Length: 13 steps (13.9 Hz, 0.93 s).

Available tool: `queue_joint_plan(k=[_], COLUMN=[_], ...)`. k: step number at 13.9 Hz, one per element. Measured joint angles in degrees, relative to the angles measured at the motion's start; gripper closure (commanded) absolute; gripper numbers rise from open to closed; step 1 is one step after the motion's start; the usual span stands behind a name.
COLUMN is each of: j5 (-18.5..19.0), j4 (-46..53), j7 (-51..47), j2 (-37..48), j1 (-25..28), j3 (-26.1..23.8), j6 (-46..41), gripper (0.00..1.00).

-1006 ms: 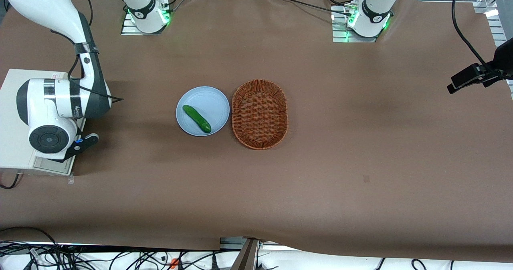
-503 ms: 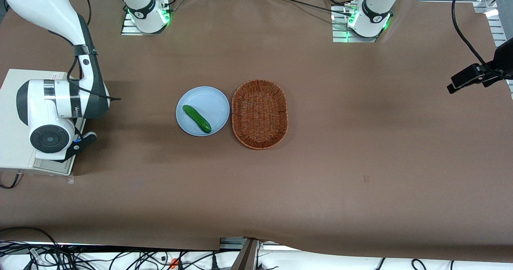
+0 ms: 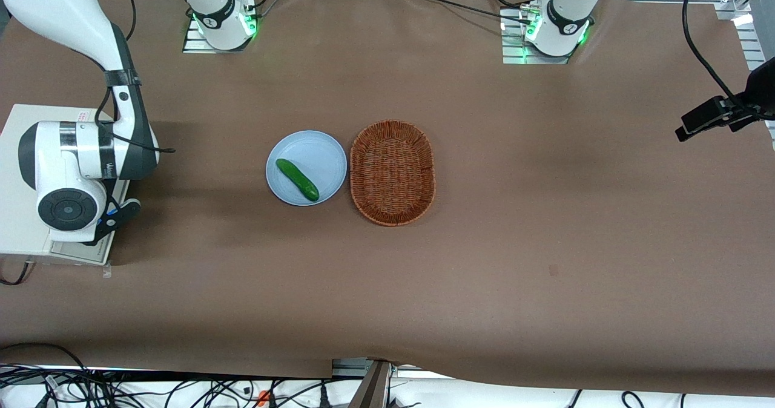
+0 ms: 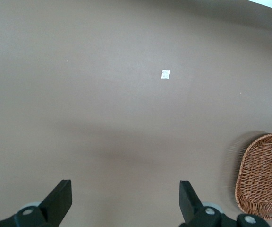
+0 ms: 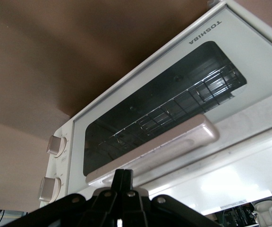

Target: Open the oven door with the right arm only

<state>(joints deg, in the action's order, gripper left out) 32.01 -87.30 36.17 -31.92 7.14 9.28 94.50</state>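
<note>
**Jaws pressed together at the oven handle**

The jaws of the small black gripper [image 5: 123,182] sit closed, fingers together, just in front of the silver bar handle [image 5: 155,147] without clasping it. The large white jointed right arm [image 3: 75,148] hangs over the cream-white toaster oven [image 3: 18,154] at its own end of the brown table [image 3: 545,214]. The oven door [image 5: 164,109] (dark glass, wire rack visible inside) is shut.
</note>
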Motion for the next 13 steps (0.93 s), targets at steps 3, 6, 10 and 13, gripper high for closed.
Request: queue_joint_plan(k=[3, 6, 10, 13], j5=[0.05, 0.09, 0.09, 0.09], j4=[-0.54, -0.54, -0.54, -0.54], j7=[0.35, 0.94, 0.96, 1.41], j2=[0.01, 0.01, 0.02, 0.06], j1=[-0.26, -0.26, -0.33, -0.37], j3=[0.00, 0.00, 0.00, 0.00], j6=[0.72, 0.73, 0.80, 0.79], gripper=[1.00, 1.00, 1.00, 1.00])
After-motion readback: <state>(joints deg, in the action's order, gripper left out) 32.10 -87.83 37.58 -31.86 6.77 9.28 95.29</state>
